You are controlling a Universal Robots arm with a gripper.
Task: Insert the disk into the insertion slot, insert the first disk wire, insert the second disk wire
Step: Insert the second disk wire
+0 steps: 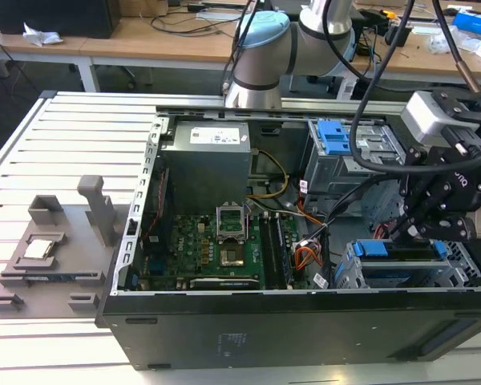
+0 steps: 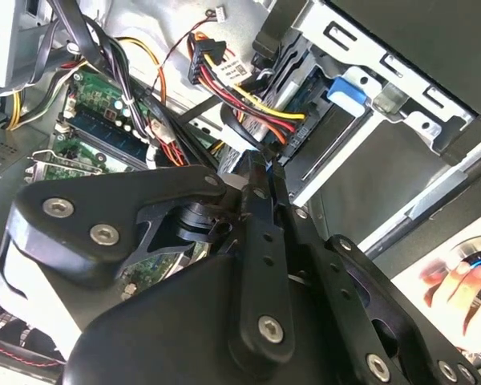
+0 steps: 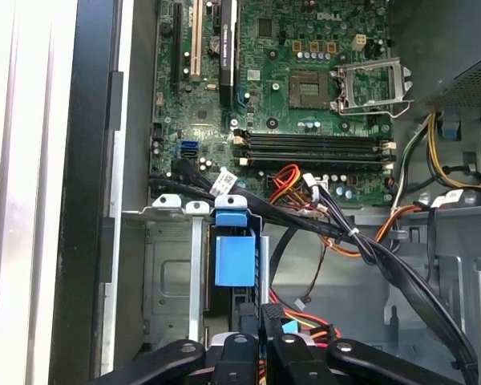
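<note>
Just beside hand [image 1: 401,234], seated disk [image 1: 389,250].

Robotics lab or workshop. An opened computer case [image 1: 305,265] lies on a slatted aluminium bench [image 1: 80,144] mid-frame. Wooden desks [image 1: 160,36] strewn with cables [image 1: 200,20] line the top edge.

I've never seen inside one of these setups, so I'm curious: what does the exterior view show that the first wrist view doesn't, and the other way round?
Exterior view alone: the whole open computer case on a slatted table, grey fixtures to the exterior view's left, the robot arm, and wooden desks behind.

First wrist view alone: a close look along a blue plastic piece in the grey drive cage, with cables crossing.

Both: the green motherboard and the black gripper.
</note>
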